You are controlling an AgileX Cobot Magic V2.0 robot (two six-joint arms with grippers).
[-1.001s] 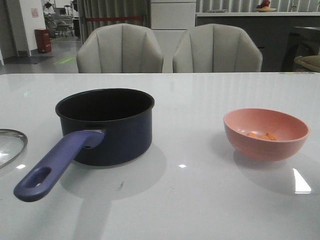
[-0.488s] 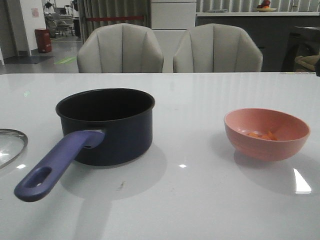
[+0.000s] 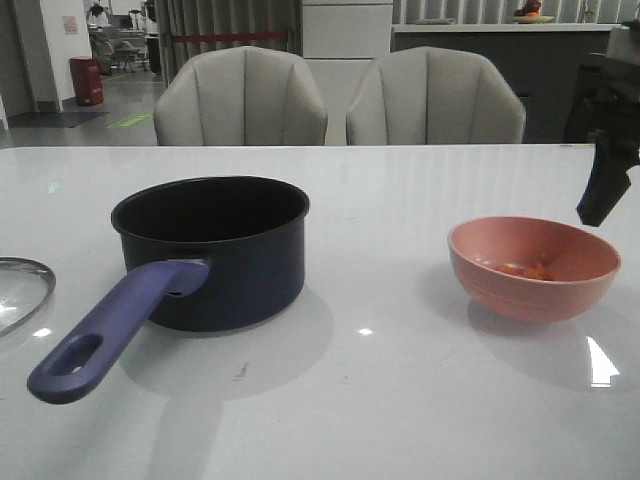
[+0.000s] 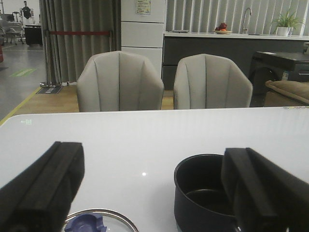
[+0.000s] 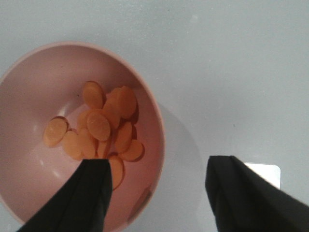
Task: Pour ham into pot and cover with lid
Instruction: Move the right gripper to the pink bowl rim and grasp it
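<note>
- The pot (image 3: 210,250) stands upright on the white tabletop (image 3: 400,400), left of centre in the front view; its long purple-blue handle (image 3: 110,330) runs toward the camera and to the left, with the hole at its near end; the inside looks dark and bare.
- The lid (image 3: 20,295) lies flat on the tabletop at the far left edge of the front view, apart from the pot; only part of its metal rim and glass shows there; the left wrist view shows its blue knob (image 4: 87,224) facing up.
- The ham (image 5: 99,128) lies as a pile of thin orange slices in the bottom of the pink bowl (image 3: 533,268), which sits upright on the tabletop well to the right of the pot.
- The right gripper (image 5: 159,193) hovers above the bowl with its fingers spread apart; one finger (image 5: 87,193) is over the bowl's inside, the other over bare tabletop just outside the rim; it holds nothing.
- The left gripper (image 4: 154,193) hangs above the tabletop with its fingers wide apart, the lid and the pot below it; it grips nothing.
- Two grey chairs (image 3: 240,100) stand behind the tabletop.
</note>
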